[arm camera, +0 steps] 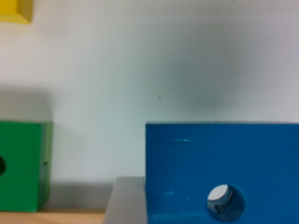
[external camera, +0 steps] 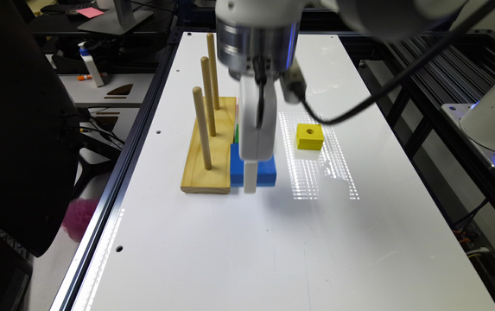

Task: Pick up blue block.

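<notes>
The blue block (external camera: pixel 266 172) is held in my gripper above the white table, beside the wooden peg base on the exterior view's left. My gripper (external camera: pixel 251 175) points straight down over the block, its white tip reaching down the block's near face. Up close in the wrist view, the blue block (arm camera: pixel 219 158) shows its round centre hole (arm camera: pixel 225 201), with a grey part of the gripper flush against one side of it. The block's far side is out of that picture.
The wooden base (external camera: pixel 210 160) carries three upright pegs beside the blue block. A green holed block (arm camera: pixel 21 165) sits against the same base, behind the blue one. A yellow holed block (external camera: pixel 309 136) stands alone toward the exterior view's right.
</notes>
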You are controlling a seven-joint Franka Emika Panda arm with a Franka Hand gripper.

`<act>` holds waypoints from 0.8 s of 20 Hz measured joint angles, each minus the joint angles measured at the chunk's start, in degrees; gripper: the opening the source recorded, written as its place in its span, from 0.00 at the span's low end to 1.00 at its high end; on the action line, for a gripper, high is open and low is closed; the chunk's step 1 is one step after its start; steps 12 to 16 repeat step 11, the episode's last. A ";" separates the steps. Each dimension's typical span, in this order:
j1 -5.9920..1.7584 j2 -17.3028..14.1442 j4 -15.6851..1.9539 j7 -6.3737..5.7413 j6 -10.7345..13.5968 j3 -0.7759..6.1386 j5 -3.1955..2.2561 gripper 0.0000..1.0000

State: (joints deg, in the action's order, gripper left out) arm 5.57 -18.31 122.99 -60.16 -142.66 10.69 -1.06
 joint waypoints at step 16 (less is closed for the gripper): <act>0.00 7.98 -0.07 -0.61 7.35 0.30 0.07 0.00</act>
